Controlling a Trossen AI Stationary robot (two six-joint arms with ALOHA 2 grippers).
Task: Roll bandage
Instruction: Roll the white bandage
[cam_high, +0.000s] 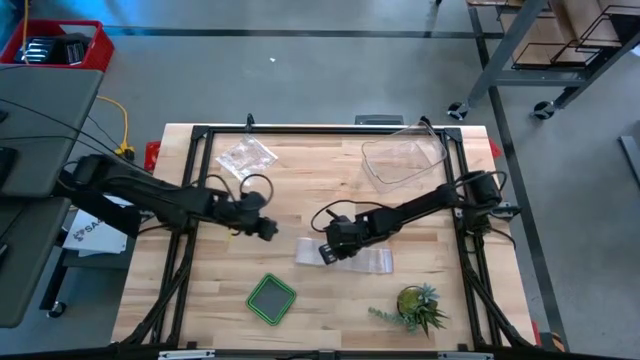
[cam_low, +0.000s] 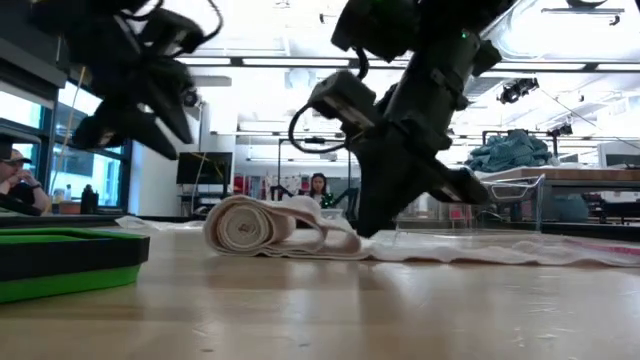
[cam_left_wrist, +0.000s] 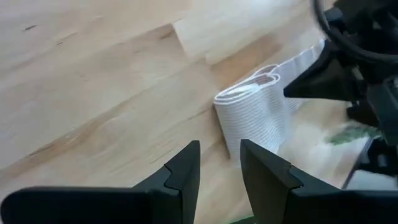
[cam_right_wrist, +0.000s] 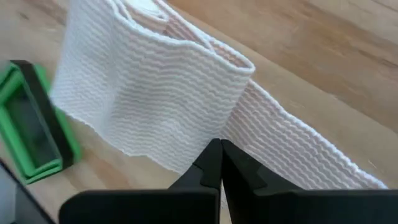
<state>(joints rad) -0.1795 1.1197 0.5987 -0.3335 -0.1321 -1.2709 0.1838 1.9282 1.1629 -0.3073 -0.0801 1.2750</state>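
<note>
Bandage (cam_high: 312, 251): white gauze strip on the wooden table (cam_high: 200, 300), near the middle. Its left end is wound into a loose, flattened roll; the unrolled tail runs right, flat on the wood, under and past the right arm.
Roll condition: a few slack turns, lying on its side, with the layers visible at the open end in the low view. Judged partly done, since much of the strip is still flat.
Left gripper (cam_high: 266, 229): just left of the roll and raised off the table, not touching it. Fingers parted with nothing between them. Probably released to take a fresh hold.
Right gripper (cam_high: 328, 253): low at the roll's right side, where the tail leaves it. Fingers clenched together, tips at the gauze; whether cloth is pinched cannot be told. Likely placed there to pin the tail so the roll does not slide.
Green tray (cam_high: 271, 299): square, near side of the table, left of centre, apart from the bandage.
Clear plastic tub (cam_high: 402, 160): far right of the table.
Clear plastic bag (cam_high: 246, 155): crinkled, far left of centre.
Small potted plant (cam_high: 418, 308): near right corner.
Person (cam_low: 14, 180): seated in the room beyond the table, at the left in the low view.
</note>
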